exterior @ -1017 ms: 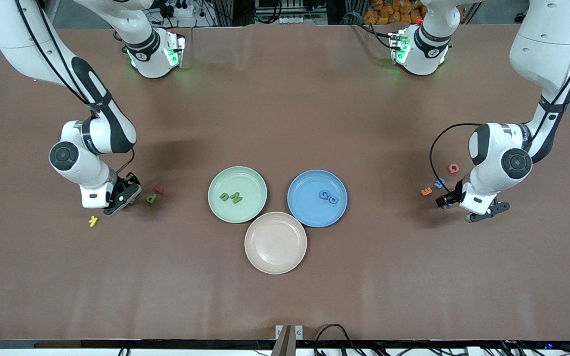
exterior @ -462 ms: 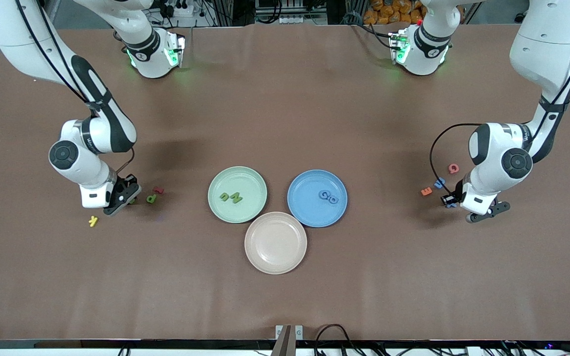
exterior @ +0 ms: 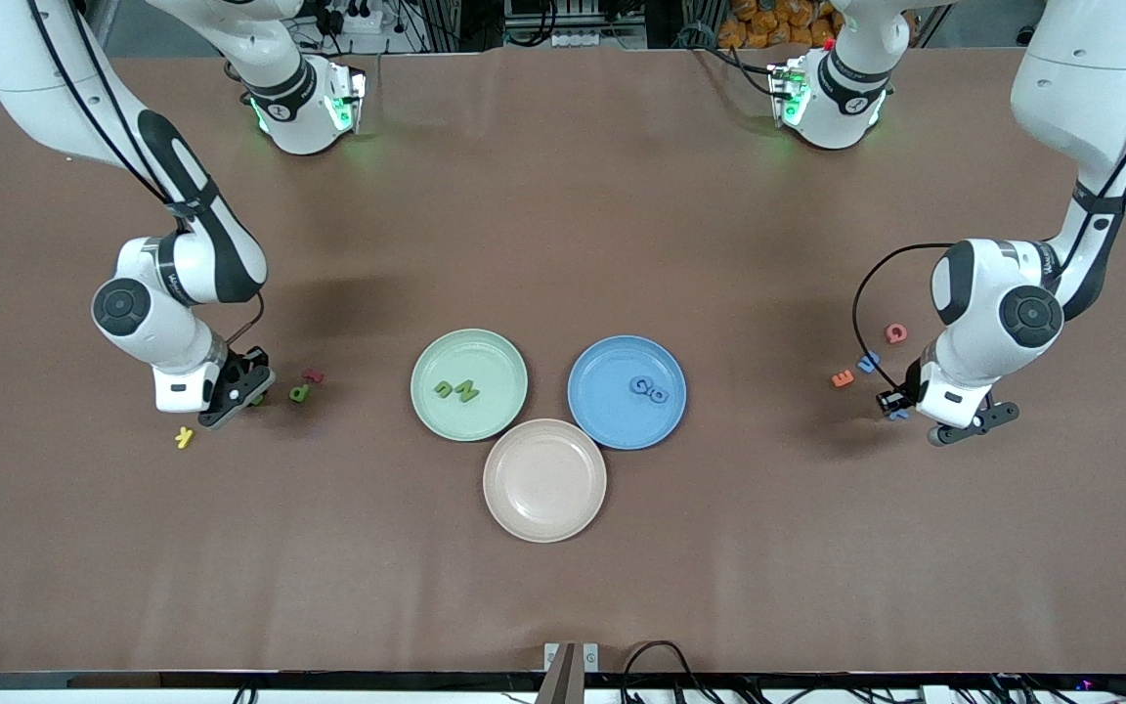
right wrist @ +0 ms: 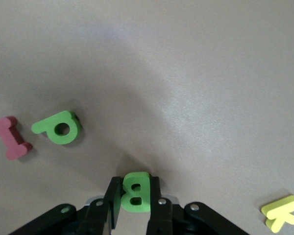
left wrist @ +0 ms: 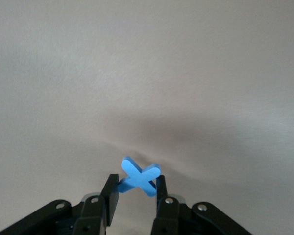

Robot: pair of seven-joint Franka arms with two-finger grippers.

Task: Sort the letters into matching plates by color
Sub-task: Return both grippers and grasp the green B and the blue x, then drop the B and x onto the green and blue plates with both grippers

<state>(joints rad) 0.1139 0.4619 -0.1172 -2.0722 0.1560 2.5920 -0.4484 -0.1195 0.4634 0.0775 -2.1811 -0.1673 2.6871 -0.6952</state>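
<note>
- Front view: the right end effector (exterior: 248,389) is low over the table (exterior: 563,587) toward the right arm's end, pinching a green letter that barely shows here.
- Just beside it lie a green P (exterior: 299,393) and a dark red letter (exterior: 312,375); a yellow letter (exterior: 184,437) lies nearer the camera, close to the wrist.
- The left end effector (exterior: 895,403) is low toward the left arm's end, with a blue letter between its fingers.
- A loose blue letter (exterior: 868,363), an orange letter (exterior: 843,378) and a red letter (exterior: 895,333) lie close by, farther from the camera.
- In the middle, the green plate (exterior: 436,357) holds two green letters (exterior: 456,390), and the blue plate (exterior: 602,367) holds two blue letters (exterior: 649,389). A beige plate (exterior: 543,508) sits nearer the camera, its rim touching or nearly touching both.
- Wide bare table lies between each end effector and the plates, and along the edge nearest the camera.
- Left wrist view: the left end effector (left wrist: 136,192) has its fingers pressed onto a blue X (left wrist: 139,176), held tilted; only bare table surrounds it.
- Right wrist view: the right end effector (right wrist: 135,196) clamps a green B (right wrist: 135,191). The green P (right wrist: 59,128) and dark red letter (right wrist: 10,137) lie apart from it, side by side; the yellow letter (right wrist: 281,212) lies apart too, with open table elsewhere.
</note>
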